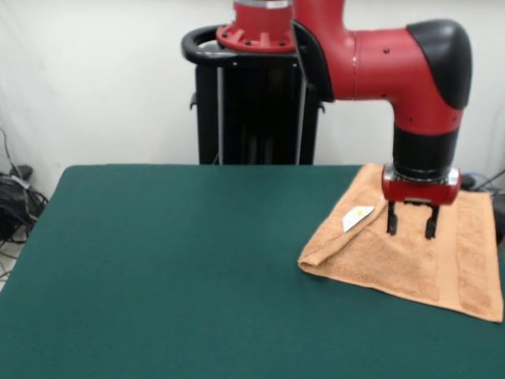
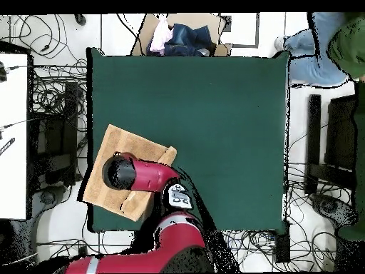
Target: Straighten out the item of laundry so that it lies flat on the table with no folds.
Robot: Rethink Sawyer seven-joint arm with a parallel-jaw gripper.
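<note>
Cables (image 1: 14, 197) trail on the floor off the left end of the table (image 1: 173, 268), whose dark green top runs bare across most of the front view. Further right, behind the table's far edge, stands the black pedestal (image 1: 256, 110), and from it the red and black arm (image 1: 394, 63) reaches across and bends down over the table's right end. There lies the towel (image 1: 410, 260) — peach-orange, set at an angle to the table's edges, its left edge doubled over into a thick roll-like fold, with a white label (image 1: 357, 217) showing just above that fold. A woven band stripe runs down the cloth near its right side. The gripper (image 1: 411, 230) points straight down over the towel's upper middle, its two dark fingers (image 1: 391, 219) held apart with nothing between them; their tips look to be at or just above the cloth, though the front view does not settle which. Overhead, the towel (image 2: 107, 153) sits at the table's corner beside the robot's base, partly hidden under the arm, and a person (image 2: 324, 46) stands past the table's far corner.
</note>
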